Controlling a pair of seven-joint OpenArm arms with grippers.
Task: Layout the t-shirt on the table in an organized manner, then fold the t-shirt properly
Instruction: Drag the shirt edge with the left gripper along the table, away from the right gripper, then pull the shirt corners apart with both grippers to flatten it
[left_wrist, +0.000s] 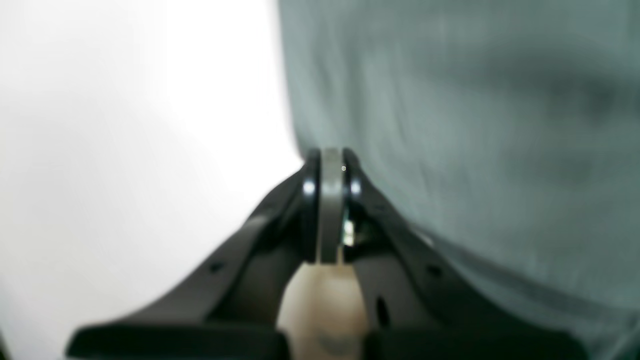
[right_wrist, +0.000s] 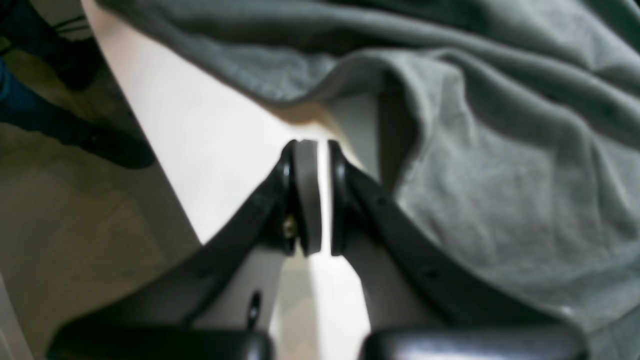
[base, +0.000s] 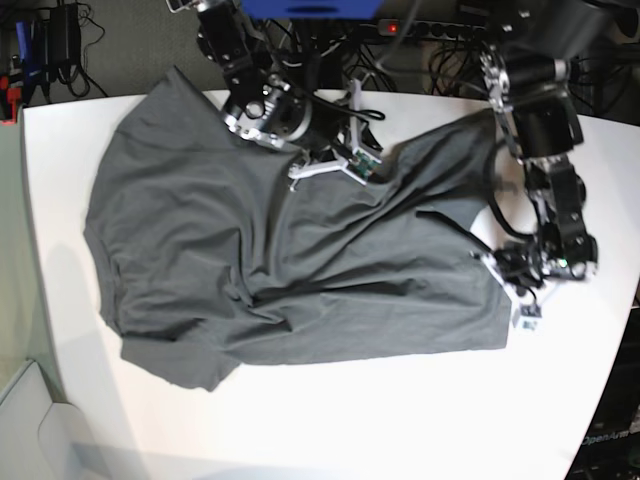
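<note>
The left gripper (left_wrist: 330, 165) stood closed at the rumpled t-shirt (base: 290, 270), the right gripper (right_wrist: 315, 150) slightly parted, empty; spreading evenly on the table (base: 400, 420) probably required gentle outward pulls.

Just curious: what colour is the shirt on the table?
Plain dark grey shirt, no pattern; clearest in the base view.

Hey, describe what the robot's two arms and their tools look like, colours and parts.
Both arms are black and metallic with exposed cables. The left tool and right tool each have black tapering fingers with grey pads. White brackets carrying small green boards sit near each wrist.
</note>
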